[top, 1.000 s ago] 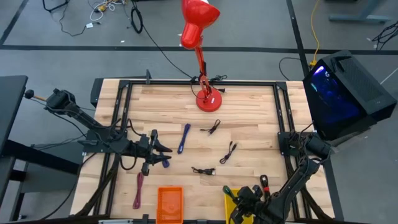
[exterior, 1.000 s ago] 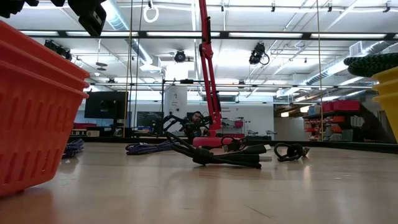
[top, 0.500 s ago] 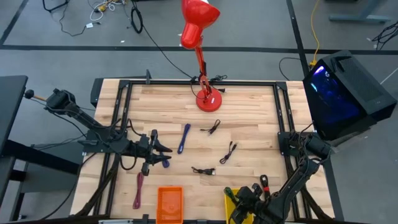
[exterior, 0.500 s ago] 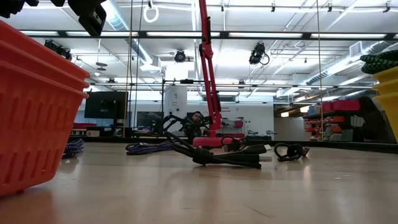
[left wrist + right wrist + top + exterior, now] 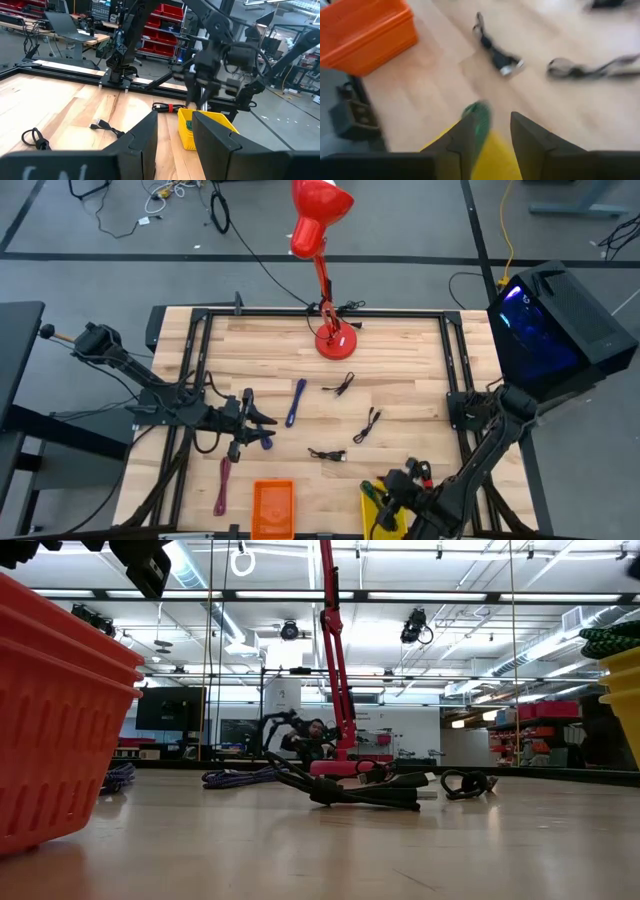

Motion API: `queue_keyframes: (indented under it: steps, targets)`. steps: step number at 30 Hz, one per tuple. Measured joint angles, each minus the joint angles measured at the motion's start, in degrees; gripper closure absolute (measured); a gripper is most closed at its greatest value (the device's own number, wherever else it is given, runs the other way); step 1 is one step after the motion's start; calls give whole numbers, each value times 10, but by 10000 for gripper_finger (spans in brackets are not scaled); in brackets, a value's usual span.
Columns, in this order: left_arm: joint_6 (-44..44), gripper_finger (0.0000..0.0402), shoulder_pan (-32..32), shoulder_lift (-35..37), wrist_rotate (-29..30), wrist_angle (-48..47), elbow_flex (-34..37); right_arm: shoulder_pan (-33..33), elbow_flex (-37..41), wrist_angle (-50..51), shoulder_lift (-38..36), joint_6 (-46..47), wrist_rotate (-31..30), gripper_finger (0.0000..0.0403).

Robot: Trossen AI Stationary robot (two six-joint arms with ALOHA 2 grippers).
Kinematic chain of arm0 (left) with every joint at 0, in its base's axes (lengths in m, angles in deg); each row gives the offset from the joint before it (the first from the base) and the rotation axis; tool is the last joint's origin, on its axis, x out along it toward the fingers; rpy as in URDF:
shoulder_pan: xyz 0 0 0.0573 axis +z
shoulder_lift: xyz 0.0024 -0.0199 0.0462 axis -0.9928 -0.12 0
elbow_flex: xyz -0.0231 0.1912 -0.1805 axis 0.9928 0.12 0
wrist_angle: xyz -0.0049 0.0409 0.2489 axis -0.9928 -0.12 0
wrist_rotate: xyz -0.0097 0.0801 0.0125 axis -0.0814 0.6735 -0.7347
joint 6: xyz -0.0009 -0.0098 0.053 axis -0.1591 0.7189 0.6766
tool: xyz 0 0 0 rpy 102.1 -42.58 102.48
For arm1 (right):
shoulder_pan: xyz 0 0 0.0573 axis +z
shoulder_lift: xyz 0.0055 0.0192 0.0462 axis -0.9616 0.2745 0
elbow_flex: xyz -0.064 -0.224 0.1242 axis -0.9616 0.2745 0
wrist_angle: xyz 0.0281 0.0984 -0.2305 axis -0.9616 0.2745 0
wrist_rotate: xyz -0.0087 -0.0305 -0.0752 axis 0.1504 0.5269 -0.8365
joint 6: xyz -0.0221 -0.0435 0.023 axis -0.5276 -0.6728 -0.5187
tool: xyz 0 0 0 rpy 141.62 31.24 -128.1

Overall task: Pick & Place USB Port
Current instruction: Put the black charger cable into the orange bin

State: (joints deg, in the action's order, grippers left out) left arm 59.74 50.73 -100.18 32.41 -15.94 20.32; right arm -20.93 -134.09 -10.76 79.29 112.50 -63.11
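Observation:
A green cable (image 5: 367, 491) lies coiled in the yellow bin (image 5: 374, 510) at the table's near edge, and in the low view the green cable (image 5: 610, 635) sticks up over the bin's rim (image 5: 622, 675). My right gripper (image 5: 398, 480) hovers open just above this bin. Its wrist view shows the gripper (image 5: 495, 120) holding nothing, with the cable (image 5: 478, 114) below it. My left gripper (image 5: 262, 423) waits open, raised over the table's left part, beside a blue cable (image 5: 297, 402). Black cables (image 5: 327, 454) (image 5: 368, 425) (image 5: 342, 385) lie flat mid-table.
An orange bin (image 5: 272, 508) stands at the near edge left of the yellow one, with a maroon cable (image 5: 222, 485) beside it. A red desk lamp (image 5: 334, 340) stands at the far edge. A red-and-black cable (image 5: 167, 106) lies by the yellow bin. Bare wood lies between the cables.
My right gripper has risen from the yellow bin and shifted slightly toward the far edge; its arm has swung upward. The green cable has shifted and sticks up a little higher above the bin's rim in the low view.

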Motion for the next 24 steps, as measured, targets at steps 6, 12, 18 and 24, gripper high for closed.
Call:
queue_keyframes:
  steps: [6, 12, 18, 24]
  targets:
    - [1, 275, 1, 0, 1, -2, 0, -67, 0, 185, -26, -58, -4, 277]
    - [1, 275, 2, 0, 2, -5, 0, -181, 0, 221, -30, -249, 18, 277]
    - [0, 275, 2, 0, 2, -6, 0, -263, 3, 101, -28, -453, 62, 254]
    - [-2, 275, 2, 0, 2, -15, 0, -324, 74, -69, -28, -589, 189, 206]
